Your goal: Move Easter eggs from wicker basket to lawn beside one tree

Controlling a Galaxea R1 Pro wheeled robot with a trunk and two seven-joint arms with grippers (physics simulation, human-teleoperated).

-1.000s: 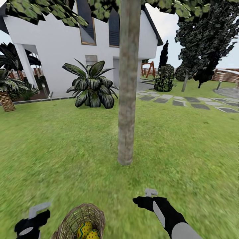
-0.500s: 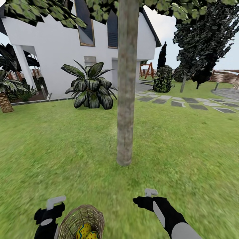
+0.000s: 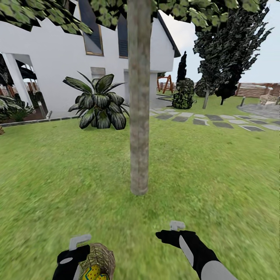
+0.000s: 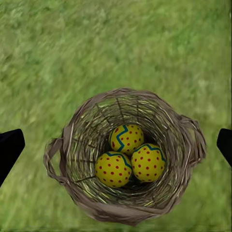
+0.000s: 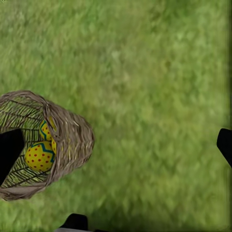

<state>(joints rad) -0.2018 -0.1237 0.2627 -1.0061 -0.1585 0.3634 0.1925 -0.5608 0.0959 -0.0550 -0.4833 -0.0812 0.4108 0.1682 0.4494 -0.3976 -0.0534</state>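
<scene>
The wicker basket (image 4: 183, 145) stands on the lawn (image 3: 217, 179) and holds three yellow Easter eggs (image 4: 126, 138) with red dots, lying together at its bottom. My left gripper (image 4: 117, 146) hangs open straight above the basket, its fingertips (image 4: 9, 150) wide of the rim on both sides. In the head view the basket (image 3: 102, 254) sits at the near edge, partly covered by the left gripper (image 3: 74, 258). My right gripper (image 3: 165, 235) is open over bare grass, to the right of the basket (image 5: 72, 140). The tree (image 3: 139, 116) rises just ahead of both hands.
A low broad-leaved plant (image 3: 97, 103) grows in front of the white house (image 3: 50, 50). A grey stepping-stone path (image 3: 217, 122) runs at the right, with dark conical trees (image 3: 229, 46) behind it. Open grass surrounds the trunk's foot.
My left arm has swung rightward from beside the basket to directly over it. The camera has turned slightly, shifting the scene left. The right arm has held still.
</scene>
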